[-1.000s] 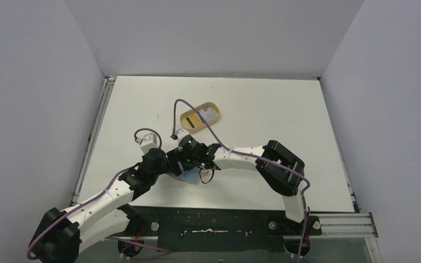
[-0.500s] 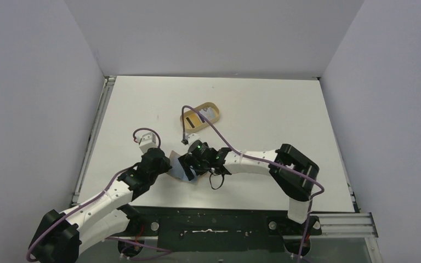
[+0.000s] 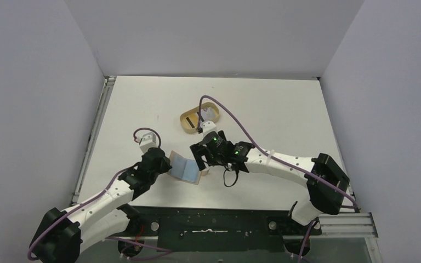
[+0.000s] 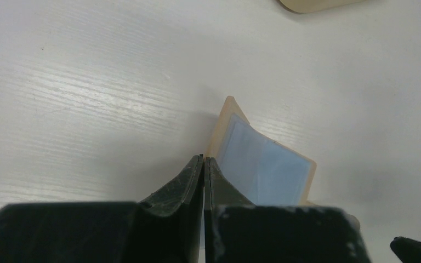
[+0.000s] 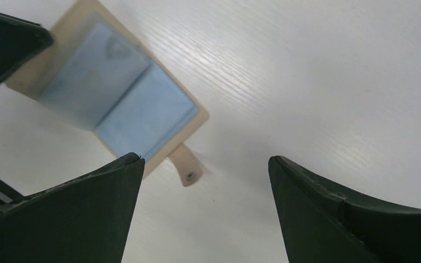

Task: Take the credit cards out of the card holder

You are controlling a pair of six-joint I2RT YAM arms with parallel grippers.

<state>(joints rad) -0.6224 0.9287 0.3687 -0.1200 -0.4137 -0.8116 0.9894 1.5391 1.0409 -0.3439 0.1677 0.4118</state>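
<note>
The card holder [image 3: 185, 167] lies open near the table's front, light blue inside facing up. It also shows in the left wrist view [image 4: 263, 170] and the right wrist view [image 5: 115, 93], its snap tab [image 5: 187, 170] pointing right. My left gripper [image 3: 168, 164] is shut on the holder's left flap [image 4: 204, 160], which stands tilted up. My right gripper [image 3: 202, 159] is open and empty just right of the holder, its jaws wide apart [image 5: 205, 158] over bare table beside the tab. Credit cards [image 3: 209, 114], one with a black stripe, lie in the oval tray.
The oval tan wooden tray [image 3: 188, 124] stands behind the holder, at mid-table, partly crossed by my right arm's purple cable [image 3: 219, 109]. Its edge shows at the top of the left wrist view [image 4: 312, 4]. White walls bound the table on three sides.
My right gripper has drawn back to the right off the card holder, leaving its blue inside uncovered. My left gripper has stayed shut on the left flap.
</note>
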